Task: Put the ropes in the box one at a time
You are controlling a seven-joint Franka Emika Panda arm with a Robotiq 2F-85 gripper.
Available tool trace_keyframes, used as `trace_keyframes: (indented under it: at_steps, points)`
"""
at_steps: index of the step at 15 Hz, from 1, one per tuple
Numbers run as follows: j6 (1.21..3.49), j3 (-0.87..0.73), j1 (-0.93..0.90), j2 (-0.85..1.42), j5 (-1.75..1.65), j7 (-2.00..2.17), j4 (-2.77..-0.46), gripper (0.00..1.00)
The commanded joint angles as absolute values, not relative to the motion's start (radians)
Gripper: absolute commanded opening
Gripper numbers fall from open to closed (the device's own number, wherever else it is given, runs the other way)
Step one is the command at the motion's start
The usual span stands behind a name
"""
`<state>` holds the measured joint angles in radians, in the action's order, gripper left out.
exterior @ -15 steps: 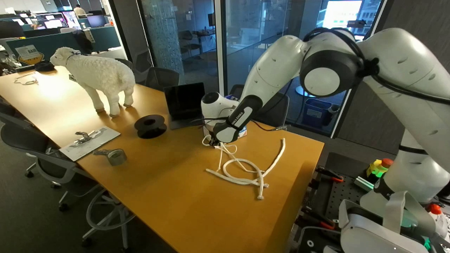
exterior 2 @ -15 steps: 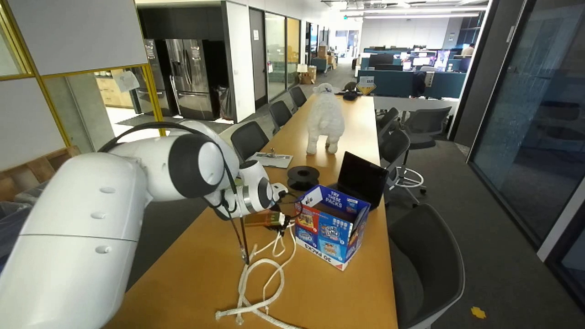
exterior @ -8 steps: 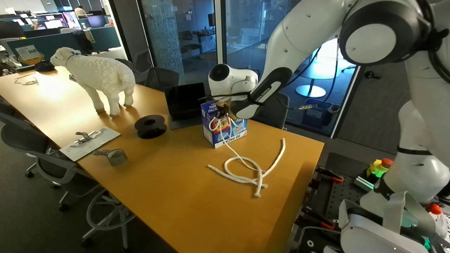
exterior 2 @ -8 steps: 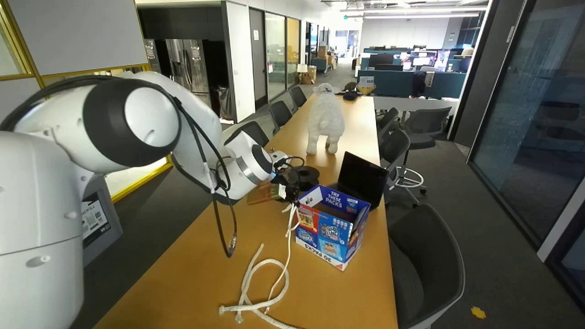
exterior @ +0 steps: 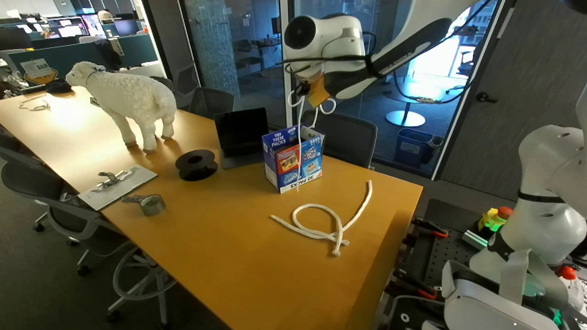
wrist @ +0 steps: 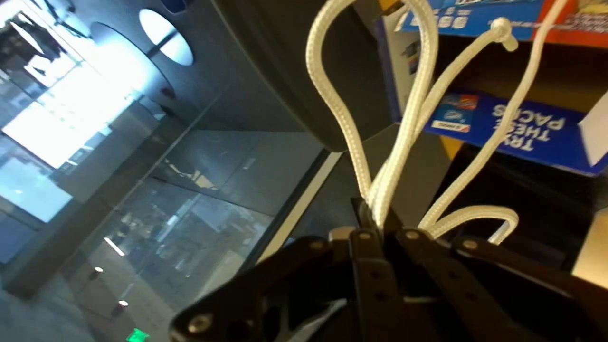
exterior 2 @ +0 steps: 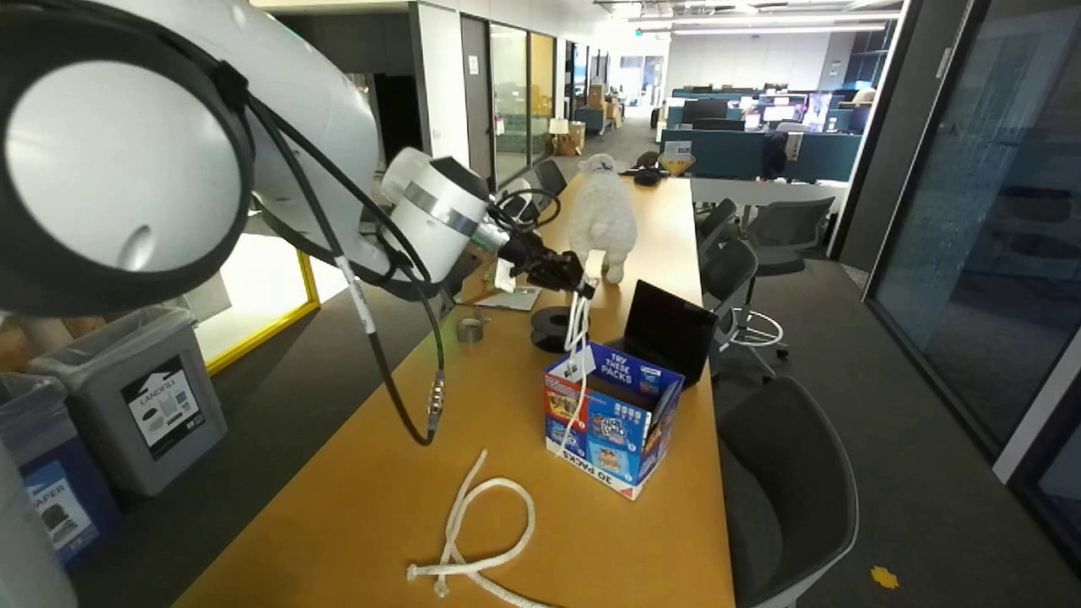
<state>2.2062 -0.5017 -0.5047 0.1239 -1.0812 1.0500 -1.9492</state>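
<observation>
1. The pincer [exterior 2: 581,285] is narrow and holds a white rope [wrist: 399,152]. It hangs above the worktop [exterior: 238,247], higher than the box [exterior 2: 610,426], on the side of the long edge by the glass wall [exterior: 259,75].
2. This rope falls in loops and strands. In both exterior views one long strand passes in front of the printed side of the box. In the wrist view a knotted end appears over its opening; I cannot tell if some part is inside.
3. The box stands upright, with the top open, near the same long edge.
4. Two other ropes [exterior 2: 463,568] lie crossed, with a loop, between the box and the short edge near the robot's base [exterior: 529,224], toward the corner on the glass side.
5. The laptop [exterior: 240,135] is just beside the box, along this long edge; the spool [exterior: 196,172] is near it, between both long edges.
6. At the opposite long edge are the clipboard [exterior: 123,189] and, near it, the tape [exterior: 152,206].
</observation>
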Motion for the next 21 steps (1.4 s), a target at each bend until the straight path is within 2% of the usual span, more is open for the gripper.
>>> trace_keyframes:
  at_steps: [1,5,8,14,21]
  points:
    - [1.981,-0.264,-0.320,-0.060,-1.135,1.148,-1.957,0.01]
    - [1.821,-0.103,-0.178,-0.140,-1.118,1.230,-1.925,0.01]
    - [1.805,-0.042,-0.117,-0.166,-1.115,1.337,-1.929,0.01]
    - [1.843,-0.005,-0.063,-0.108,-1.090,1.582,-1.899,0.01]
    - [1.843,-0.001,-0.052,0.036,-1.082,1.721,-1.726,0.01]
